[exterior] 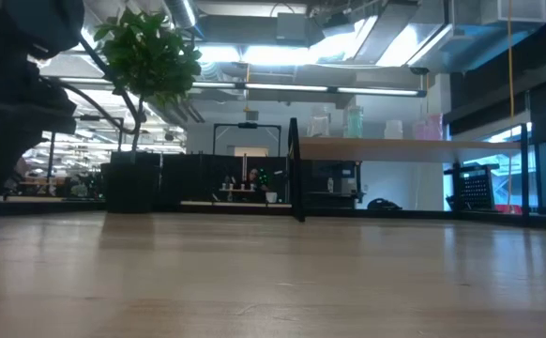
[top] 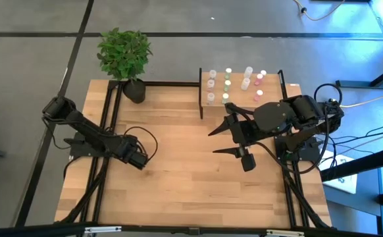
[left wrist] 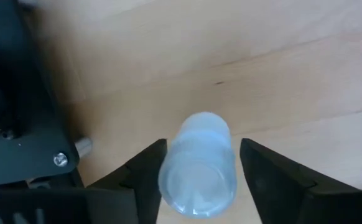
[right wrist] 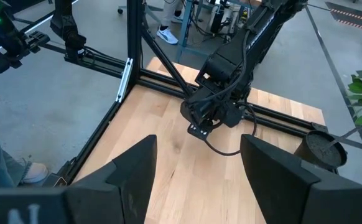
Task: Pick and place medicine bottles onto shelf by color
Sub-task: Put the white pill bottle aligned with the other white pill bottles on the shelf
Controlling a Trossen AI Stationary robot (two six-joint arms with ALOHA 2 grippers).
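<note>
A small translucent bottle (left wrist: 199,162) with a pale bluish tint sits between the fingers of my left gripper (left wrist: 203,149), which hangs over the table's left part (top: 141,160), pointing down. The light-wood shelf (top: 270,99) with black posts stands at the table's far right; several clear, green and pink bottles stand on it, and they also show in the low view (exterior: 353,122). My right gripper (top: 216,141) is open and empty in front of the shelf, pointing toward the table's left. My left gripper is closing on the bottle's two opposite side walls (left wrist: 168,168) with its two fingers, coming from above. The bottle lies along the fingers, one end toward the wrist and the other toward the tabletop. Whether its far end touches the wood I cannot tell.
A potted plant (top: 126,56) stands at the table's far left corner. Bare wood (top: 185,171) lies between the two arms and in front of the shelf. Black frame rails (top: 106,131) run along both sides of the table.
</note>
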